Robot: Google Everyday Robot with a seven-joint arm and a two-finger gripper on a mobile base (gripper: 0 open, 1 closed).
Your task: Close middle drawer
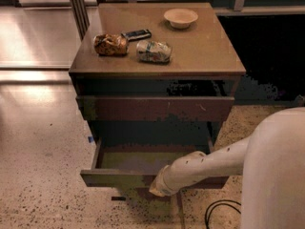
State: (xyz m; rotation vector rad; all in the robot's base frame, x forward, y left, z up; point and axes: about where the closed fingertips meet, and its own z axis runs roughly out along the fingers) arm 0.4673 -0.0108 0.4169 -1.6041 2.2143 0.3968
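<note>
The middle drawer is a wide dark olive-brown drawer. It stands pulled far out of the cabinet, and its smooth floor is bare. My gripper is at the end of the white arm that reaches in from the right. It is against the drawer's plain front strip, a little right of its middle. Above it, the reddish-brown scuffed drawer front stands slightly out.
On the cabinet top are a pale bowl, a brown snack bag, a crumpled packet and a dark flat device. A black cable lies on the speckled floor at the lower right.
</note>
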